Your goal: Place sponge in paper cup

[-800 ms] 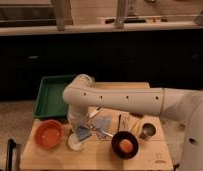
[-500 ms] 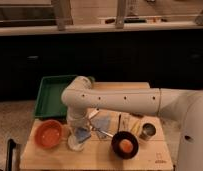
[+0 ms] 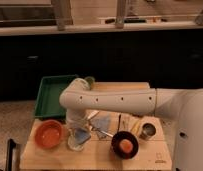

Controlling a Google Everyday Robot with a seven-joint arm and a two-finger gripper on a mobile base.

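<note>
Camera view had my pincer (image 3: pixel 77 126) above the paper cup (image 3: pixel 75 144), sponge (image 3: pixel 82 134) at its mouth, presumably to drop in; clamped or apart, I couldn't tell.

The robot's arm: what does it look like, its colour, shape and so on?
The arm is a thick, smooth, creamy-white tube with a rounded elbow, small dark dots along its side and a dark seam near the body. No loose cables show. The gripper, pale too, hangs beside the orange bowl.
</note>
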